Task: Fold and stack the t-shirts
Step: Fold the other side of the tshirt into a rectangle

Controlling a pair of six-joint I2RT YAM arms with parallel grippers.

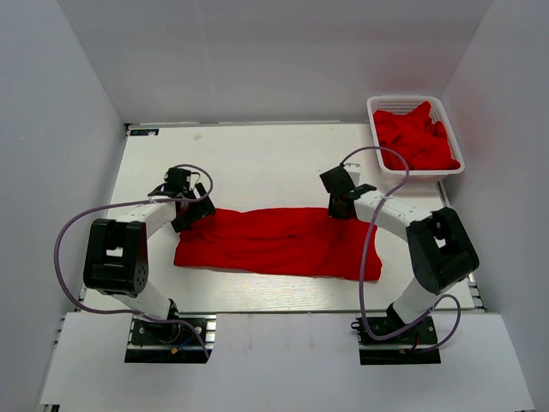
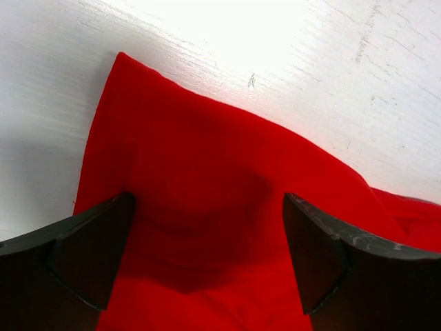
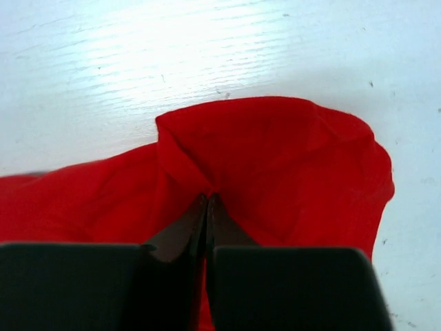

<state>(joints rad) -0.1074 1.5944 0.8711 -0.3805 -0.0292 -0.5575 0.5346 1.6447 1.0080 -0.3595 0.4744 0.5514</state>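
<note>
The right hand (image 3: 208,201) is clamped on a pinch of the red shirt (image 1: 274,242), while the left hand (image 2: 207,201), fingers apart, straddles its corner, probably to lift both for a fold.

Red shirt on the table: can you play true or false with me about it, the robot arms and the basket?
1. The right gripper is pinching the red t-shirt. True.
2. The left gripper is squeezed shut. False: it is open, its fingers wide apart over a corner of the shirt.
3. The white basket has red clothes in it. True.
4. The basket sits next to the left arm. False: it is at the far right corner of the table, on the right arm's side.
</note>
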